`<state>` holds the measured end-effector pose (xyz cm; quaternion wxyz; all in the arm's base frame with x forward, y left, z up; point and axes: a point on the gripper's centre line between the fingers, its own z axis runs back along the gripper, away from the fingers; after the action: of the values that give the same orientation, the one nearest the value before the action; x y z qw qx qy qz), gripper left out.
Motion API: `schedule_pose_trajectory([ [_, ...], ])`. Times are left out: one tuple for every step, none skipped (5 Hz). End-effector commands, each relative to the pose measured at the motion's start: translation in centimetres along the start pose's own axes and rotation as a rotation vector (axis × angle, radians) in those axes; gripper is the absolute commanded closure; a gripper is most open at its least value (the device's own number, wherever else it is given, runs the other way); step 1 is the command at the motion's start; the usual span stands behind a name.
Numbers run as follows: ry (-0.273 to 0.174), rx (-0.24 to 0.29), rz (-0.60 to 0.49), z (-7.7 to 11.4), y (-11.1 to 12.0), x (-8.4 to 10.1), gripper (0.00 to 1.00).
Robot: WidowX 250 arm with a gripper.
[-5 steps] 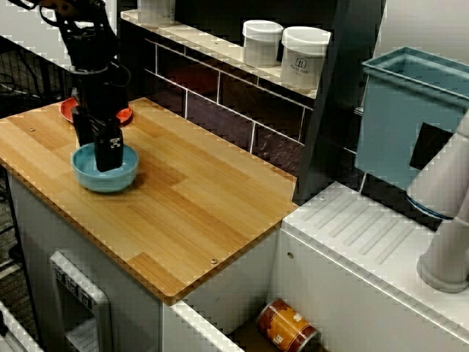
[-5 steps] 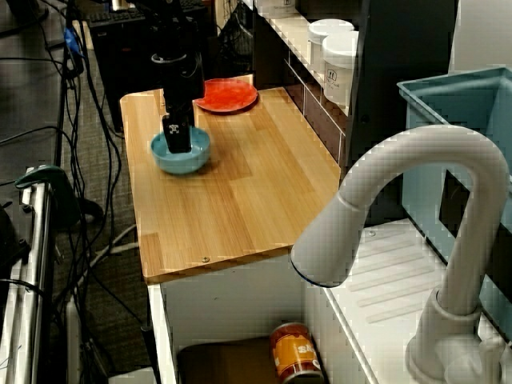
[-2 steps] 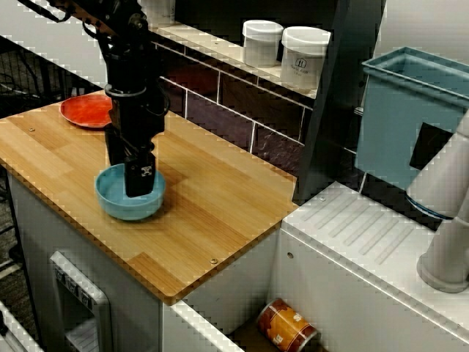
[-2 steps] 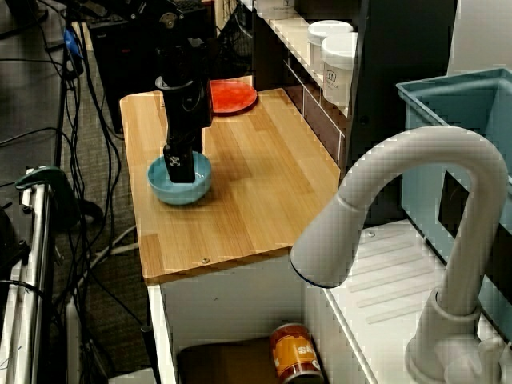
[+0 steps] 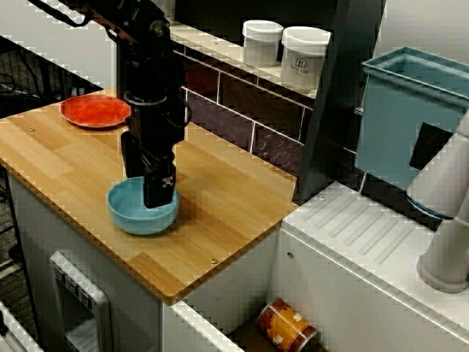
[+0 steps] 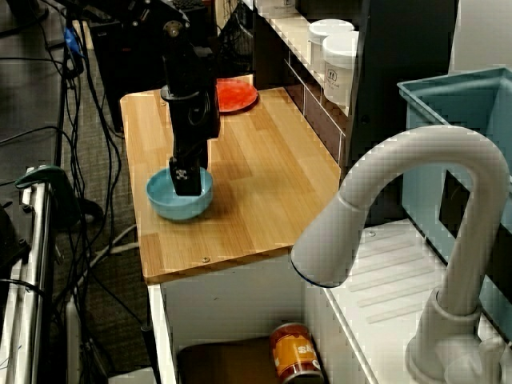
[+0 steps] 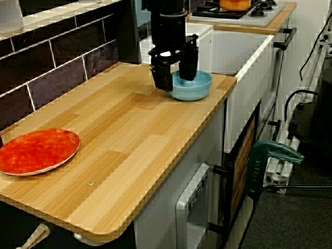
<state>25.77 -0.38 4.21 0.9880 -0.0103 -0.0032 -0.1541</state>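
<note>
The view from the side shows my claw open at the rim of the blue bowl, close to the edge of the counter. I think a slip could tip it off.

The black arm reaches in from the far left, wrist vertical. Its gripper points straight down, two fingers wide apart.

Soft, even indoor light falls from above in all three views, and the wooden counter is bright without glare. A faint shadow lies beside the blue bowl. Edges look jagged and pixelated. The faucet, close to the lens, seems slightly soft. The floor is dim.
</note>
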Motion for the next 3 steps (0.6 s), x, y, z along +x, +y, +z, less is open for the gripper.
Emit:
schedule_pose_trajectory([
  [-0.027, 0.028, 0.0, 0.2, -3.0, 0.3, 0.0],
  [-0.036, 0.033, 0.014, 0.3, -3.1, 0.1, 0.0],
  [-0.059, 0.034, 0.019, 1.5, -2.5, -0.1, 0.0],
])
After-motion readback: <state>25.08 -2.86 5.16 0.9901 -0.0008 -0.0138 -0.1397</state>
